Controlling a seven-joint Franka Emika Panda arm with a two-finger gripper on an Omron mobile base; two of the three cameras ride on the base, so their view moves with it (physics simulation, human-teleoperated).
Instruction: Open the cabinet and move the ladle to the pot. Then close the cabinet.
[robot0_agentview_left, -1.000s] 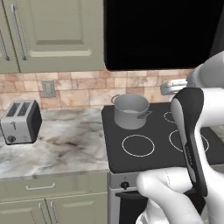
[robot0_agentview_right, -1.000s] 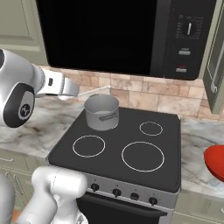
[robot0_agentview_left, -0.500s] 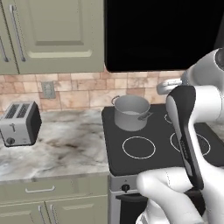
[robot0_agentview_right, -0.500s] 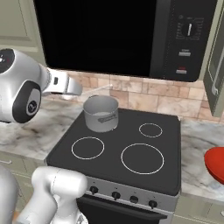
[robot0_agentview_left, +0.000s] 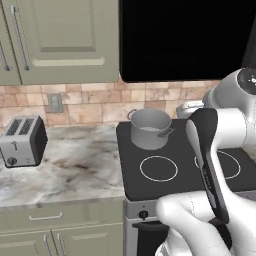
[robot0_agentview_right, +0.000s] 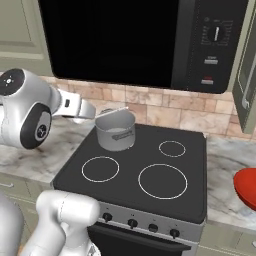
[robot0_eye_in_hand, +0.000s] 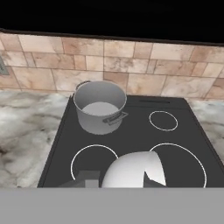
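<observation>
The cabinet hangs at the upper right with its door open. The ladle is in my gripper. The grey pot stands on the stove's back left burner, empty, its side handle toward the front right. My arm's white hand reaches level from the left, ending just left of the pot's rim. Its fingers show in the hand view, with the ladle between them. In the left base view the dark-padded forearm covers the stove's right side.
A black cooktop with several burner rings sits under a black microwave. A silver toaster stands on the marble counter at the left. A red bowl sits at the right edge. Low drawers run below the counter.
My hand has sunk a little and edged closer to the pot's left side. The pot, toaster and cabinet doors have stayed put.
</observation>
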